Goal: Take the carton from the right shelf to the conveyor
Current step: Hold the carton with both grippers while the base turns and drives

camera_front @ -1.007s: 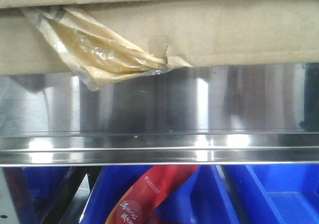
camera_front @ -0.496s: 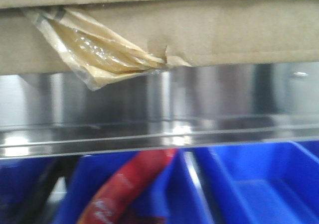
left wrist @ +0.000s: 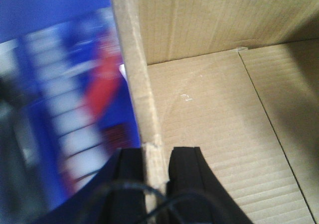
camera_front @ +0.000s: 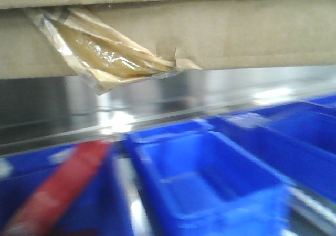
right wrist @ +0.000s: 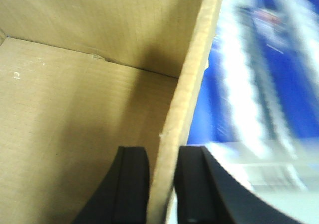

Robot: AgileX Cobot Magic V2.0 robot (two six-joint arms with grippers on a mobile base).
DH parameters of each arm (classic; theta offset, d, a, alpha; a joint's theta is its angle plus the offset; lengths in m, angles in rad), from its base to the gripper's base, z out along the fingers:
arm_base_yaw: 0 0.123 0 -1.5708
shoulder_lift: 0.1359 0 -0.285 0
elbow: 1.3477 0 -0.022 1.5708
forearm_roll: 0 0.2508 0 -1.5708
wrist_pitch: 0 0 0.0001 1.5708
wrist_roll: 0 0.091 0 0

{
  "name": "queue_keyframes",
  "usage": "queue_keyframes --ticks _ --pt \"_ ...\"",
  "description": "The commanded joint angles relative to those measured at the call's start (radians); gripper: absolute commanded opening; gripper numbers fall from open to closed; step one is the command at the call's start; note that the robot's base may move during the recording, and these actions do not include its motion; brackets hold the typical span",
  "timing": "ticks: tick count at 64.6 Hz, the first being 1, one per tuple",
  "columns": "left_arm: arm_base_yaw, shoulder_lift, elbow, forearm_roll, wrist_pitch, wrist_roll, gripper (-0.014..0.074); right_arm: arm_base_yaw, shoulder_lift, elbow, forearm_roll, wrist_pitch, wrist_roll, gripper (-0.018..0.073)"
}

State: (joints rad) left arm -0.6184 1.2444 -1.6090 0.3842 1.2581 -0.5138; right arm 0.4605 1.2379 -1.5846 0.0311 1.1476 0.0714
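The left gripper (left wrist: 155, 158) and the right gripper (right wrist: 162, 157) stay pinched on opposite walls of the carton (camera_front: 236, 31), held between them, while the right shelf (camera_front: 157, 97) beyond it drifts aside and blue bins (camera_front: 205, 178) appear (so the carry toward the conveyor seems started).

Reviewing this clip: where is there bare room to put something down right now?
Bare: the carton floor between its walls, and the middle blue bin. Crowded: the left bin holds a red packet; left gripper and right gripper pinch the carton's side walls.
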Motion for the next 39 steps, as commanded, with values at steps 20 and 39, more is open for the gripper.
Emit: queue_keyframes --ticks 20,39 --pt "-0.013 -0.012 -0.001 -0.03 -0.037 0.009 -0.001 0.005 -0.013 -0.002 0.009 -0.057 -0.014 -0.0068" --pt "-0.013 -0.012 -0.001 -0.03 -0.037 0.009 -0.001 0.005 -0.013 -0.002 0.009 -0.057 -0.014 -0.0068"
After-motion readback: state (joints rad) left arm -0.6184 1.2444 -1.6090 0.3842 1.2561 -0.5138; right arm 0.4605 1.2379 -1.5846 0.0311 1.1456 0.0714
